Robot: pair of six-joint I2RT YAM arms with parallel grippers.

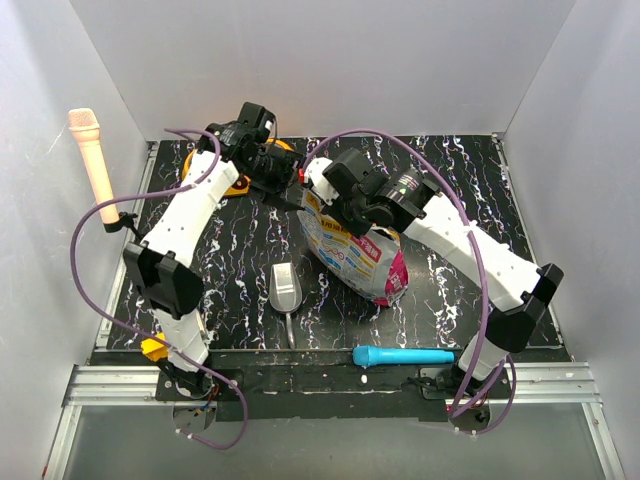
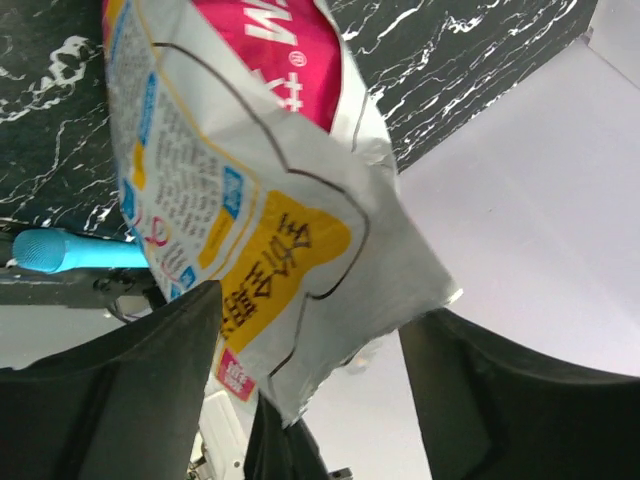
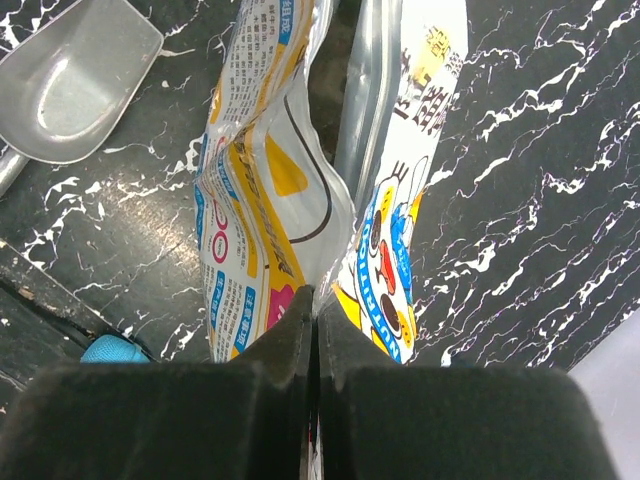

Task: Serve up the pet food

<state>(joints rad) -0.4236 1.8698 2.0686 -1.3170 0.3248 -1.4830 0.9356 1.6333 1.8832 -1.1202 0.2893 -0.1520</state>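
Counting across the table: one printed pouch (image 1: 355, 255), one grey scoop (image 1: 284, 288), one orange bowl (image 1: 238, 185), one blue handle (image 1: 403, 355). The pouch slumps crumpled mid-table, silvery with yellow, blue and magenta print; the pet food itself is hidden. The right gripper (image 3: 316, 330) pinches its top edge, fingers pressed together; the left gripper (image 2: 312, 312) is spread around one corner.

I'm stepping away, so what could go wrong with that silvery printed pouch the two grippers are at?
The right gripper pinches only a thin edge of the silvery printed pouch, so it could slip. The left gripper has its fingers wide around a corner without clamping; a one-sided pull may drag the pouch toward the grey metal scoop.
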